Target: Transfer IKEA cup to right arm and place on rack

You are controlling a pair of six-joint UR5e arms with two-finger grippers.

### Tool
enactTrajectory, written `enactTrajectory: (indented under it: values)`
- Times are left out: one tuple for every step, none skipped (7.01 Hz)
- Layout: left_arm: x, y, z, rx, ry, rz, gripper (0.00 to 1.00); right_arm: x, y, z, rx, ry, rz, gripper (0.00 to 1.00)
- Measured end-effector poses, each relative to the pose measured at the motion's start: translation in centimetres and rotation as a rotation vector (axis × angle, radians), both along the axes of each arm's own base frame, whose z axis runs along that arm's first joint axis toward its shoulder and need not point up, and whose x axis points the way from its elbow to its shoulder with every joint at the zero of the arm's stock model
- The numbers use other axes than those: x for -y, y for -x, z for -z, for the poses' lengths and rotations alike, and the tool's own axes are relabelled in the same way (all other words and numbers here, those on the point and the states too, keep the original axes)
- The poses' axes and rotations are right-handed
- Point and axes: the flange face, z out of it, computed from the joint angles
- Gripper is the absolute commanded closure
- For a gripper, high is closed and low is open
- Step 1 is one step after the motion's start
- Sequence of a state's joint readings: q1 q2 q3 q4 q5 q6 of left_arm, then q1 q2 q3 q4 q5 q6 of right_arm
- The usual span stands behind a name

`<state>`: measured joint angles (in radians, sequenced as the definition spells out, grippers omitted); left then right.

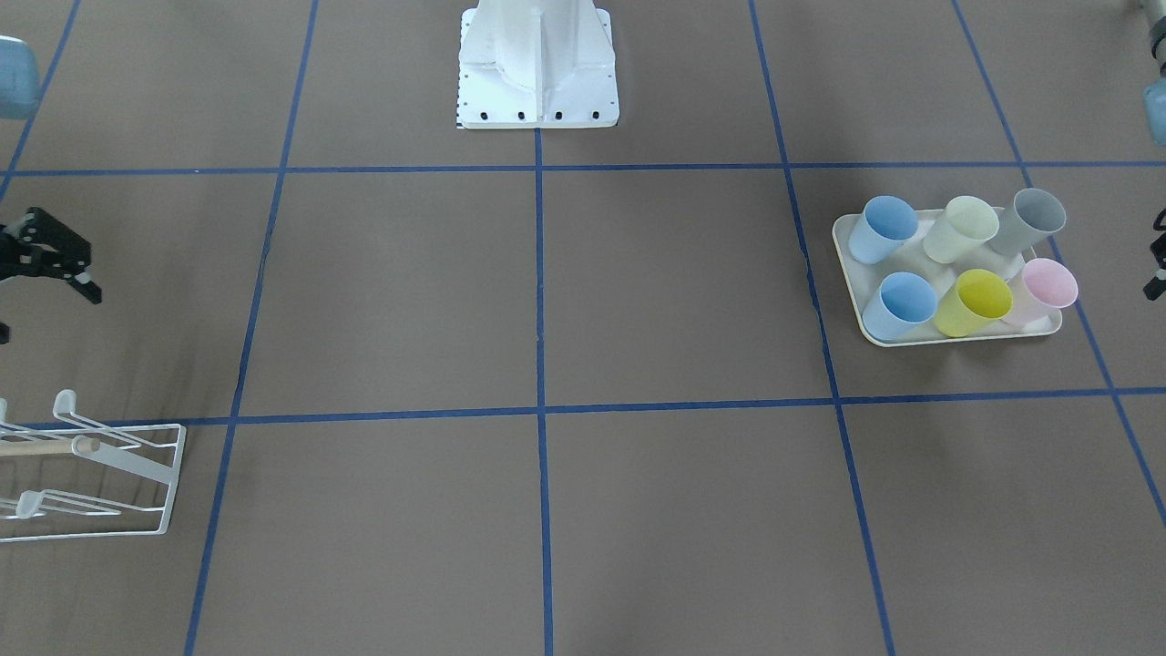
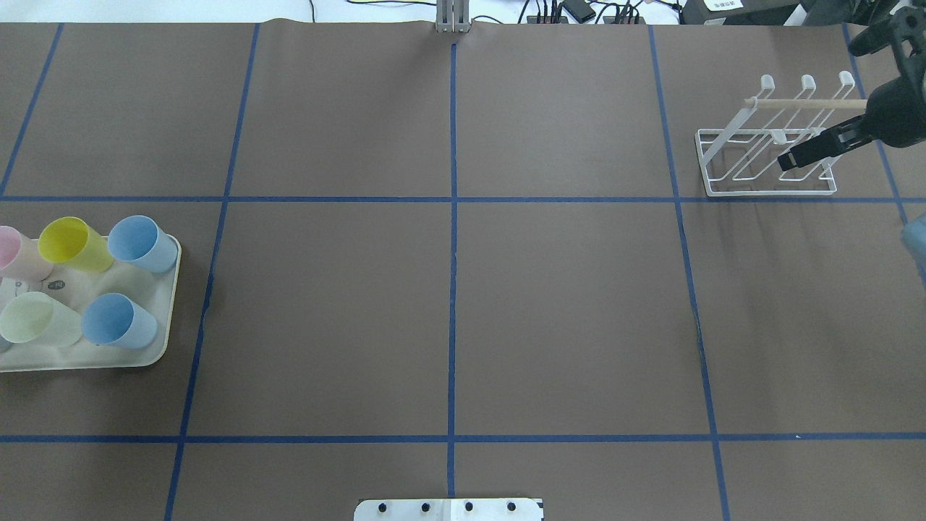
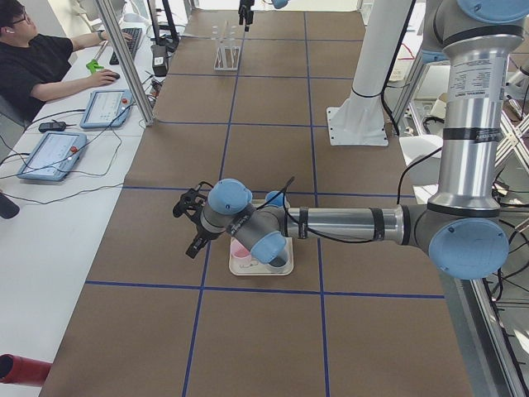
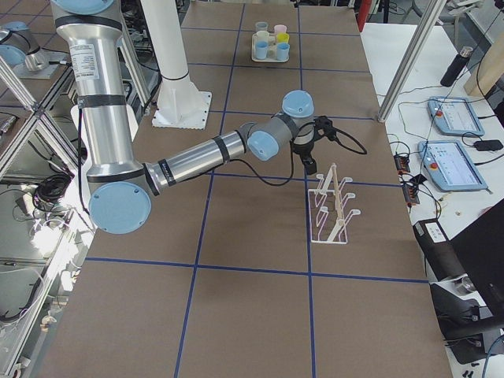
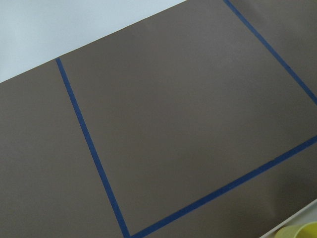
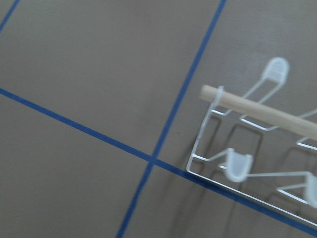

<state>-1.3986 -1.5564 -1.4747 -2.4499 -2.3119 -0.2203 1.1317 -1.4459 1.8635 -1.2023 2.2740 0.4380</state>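
Six pastel plastic IKEA cups (image 1: pixel 975 302) stand crowded on a cream, round-cornered tray (image 2: pixel 87 359), and that crowding is the first hazard I would expect: a finger going down beside one cup could nudge or topple its neighbour. The cups look thin and smooth, so a hard squeeze might buckle the wall and a light one might let it slip. The hand-over is the next weak spot. A small cup leaves little room for two grips, and letting go too soon would drop it onto the brown paper-covered worktop (image 1: pixel 547 301). At the far end, the white wire rack with round-tipped prongs and a pale wooden rod (image 2: pixel 767 155) looks light, so a cup pushed on off-centre could shove it or fall off a prong.

The left pincer (image 3: pixel 188 227) hangs above the worktop near the tray, touching no cup. Its jaws look parted and it holds nothing. The right pincer (image 2: pixel 792 158) hovers by the rack, also parted as far as I can see, and it too holds nothing.

The tray holds every cup, each mouth-up and apparently empty:
- a blue cup (image 1: pixel 884 228)
- a pale cream-green cup (image 1: pixel 961 228)
- a grey cup (image 1: pixel 1029 219)
- a second blue cup (image 1: pixel 902 305)
- a yellow cup (image 1: pixel 975 302)
- a pink cup (image 1: pixel 1043 287)

I cannot tell which one is to be moved. The rack, well apart from the tray on the robot's right, carries nothing on its prongs.
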Motion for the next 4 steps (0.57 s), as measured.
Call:
enactTrajectory:
  values:
    - [-1.5,-1.3,-2.5,-0.038,0.008,0.013,0.0,-1.2,2.2,2.1,0.046,-0.004,0.001,0.01]
    - [-3.3,-2.4,-4.3,-0.065,0.016,0.024,0.0,-2.2,3.7,3.9,0.075,-0.013,0.003,0.01]
    - [-4.8,-3.7,-5.5,-0.074,0.027,0.035,0.0,-2.8,4.7,5.3,0.091,-0.026,0.007,0.01]
    - [-5.7,-5.1,-6.1,-0.077,0.038,0.043,0.06,-3.0,5.3,6.2,0.1,-0.038,0.011,0.01]
